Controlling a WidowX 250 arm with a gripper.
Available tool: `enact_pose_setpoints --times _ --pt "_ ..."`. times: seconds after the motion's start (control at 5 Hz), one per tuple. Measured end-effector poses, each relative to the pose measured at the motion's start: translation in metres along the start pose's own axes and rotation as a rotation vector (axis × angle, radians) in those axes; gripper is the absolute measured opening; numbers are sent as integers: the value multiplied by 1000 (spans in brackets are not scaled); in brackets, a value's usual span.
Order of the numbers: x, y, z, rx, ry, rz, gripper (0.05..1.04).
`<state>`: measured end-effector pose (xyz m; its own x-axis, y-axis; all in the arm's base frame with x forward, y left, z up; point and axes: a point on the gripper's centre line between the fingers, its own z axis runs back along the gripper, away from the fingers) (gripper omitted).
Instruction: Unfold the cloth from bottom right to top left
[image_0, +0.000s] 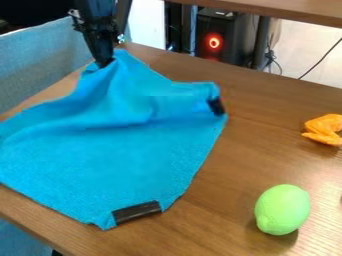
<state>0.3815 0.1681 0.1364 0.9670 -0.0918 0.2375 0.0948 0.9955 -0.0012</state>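
Brown wood-grain tabletop (257, 135), sheen toward the lower right of view. Blue cloth (120, 160) lies on it, spreading from the gripper (102, 64) down-view and out to both sides; broad near part flat, ridges and folds rising toward the gripper tips. Dark strip (216, 106) on the cloth's corner right of the gripper, a little lower in view. Second dark strip (137, 212) on the near corner, well below the gripper. Orange object (325, 130), irregular shape, well apart to the gripper's right, near view's edge. Green rounded object (282, 209), blunt nub at its lower end, far down-right of the gripper, apart from the cloth.
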Motion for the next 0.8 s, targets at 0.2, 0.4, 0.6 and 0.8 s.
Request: enact_pose_setpoints --times 0.2,0.4,0.6,0.8 --pt "1 8 -10 27 33 7 50" --pt "7 12 -16 65 34 -5 50" --pt "12 21 -21 102 27 -40 50" --pt "25 33 -18 148 8 -66 50"
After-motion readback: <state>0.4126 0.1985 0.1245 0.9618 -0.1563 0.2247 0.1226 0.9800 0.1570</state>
